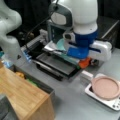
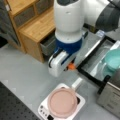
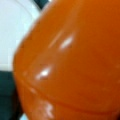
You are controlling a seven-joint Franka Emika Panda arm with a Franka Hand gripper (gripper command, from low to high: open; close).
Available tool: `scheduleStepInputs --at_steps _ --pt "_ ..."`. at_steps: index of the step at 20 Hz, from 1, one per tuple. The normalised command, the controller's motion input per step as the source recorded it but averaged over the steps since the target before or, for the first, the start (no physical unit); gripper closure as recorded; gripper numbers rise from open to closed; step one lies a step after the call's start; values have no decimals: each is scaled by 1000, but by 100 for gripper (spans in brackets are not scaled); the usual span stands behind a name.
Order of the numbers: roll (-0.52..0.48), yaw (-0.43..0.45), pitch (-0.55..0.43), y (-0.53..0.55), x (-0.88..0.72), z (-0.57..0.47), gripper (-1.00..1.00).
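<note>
Left to right from my console. In a front view the wooden cabinet (image 1: 23,93) takes the bottom-left corner; a grey bin (image 1: 37,83) butts against it with something yellow and green inside, too blurred to name. Open grey tabletop (image 1: 72,100) runs between the cabinet edge and the white cooktop (image 1: 100,96) at bottom right, the only clear lane I see. The black tray (image 1: 56,65) sits mid-frame, its near rim close to the arm; a teal bowl (image 1: 62,45) rests toward its far side.

Containers: the pink pan (image 1: 105,87) lies flat on the cooktop and looks bare. In a front view, the tray (image 2: 96,58) holds the teal bowl (image 2: 113,61) at right, and a metal box (image 2: 111,96) stands just below it.

Arm pose: the wrist comes straight down, blue collar over the white hand body, and the gripper (image 1: 85,62) hangs well above the table at the tray's right edge. An orange object (image 1: 84,63) shows right under it in both front views (image 2: 71,66). The wrist view is filled by that orange object (image 3: 72,62), glossy and very close. Fingers are hidden, so I cannot tell whether the gripper is closed on it or open around it.
</note>
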Motion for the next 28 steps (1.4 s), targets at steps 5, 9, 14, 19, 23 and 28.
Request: scheduleStepInputs --at_steps 5,9,14,19,23,28 --pt "196 113 -134 45 -629 22 100" --pt "105 -17 -115 -2 -530 -133 100" --pt "45 -175 -138 7 -385 -250 100" --pt "-18 -231 -196 58 -493 -333 100" --pt "-52 -154 -235 157 -711 -307 100" --pt "-44 -129 -279 210 -781 -277 100"
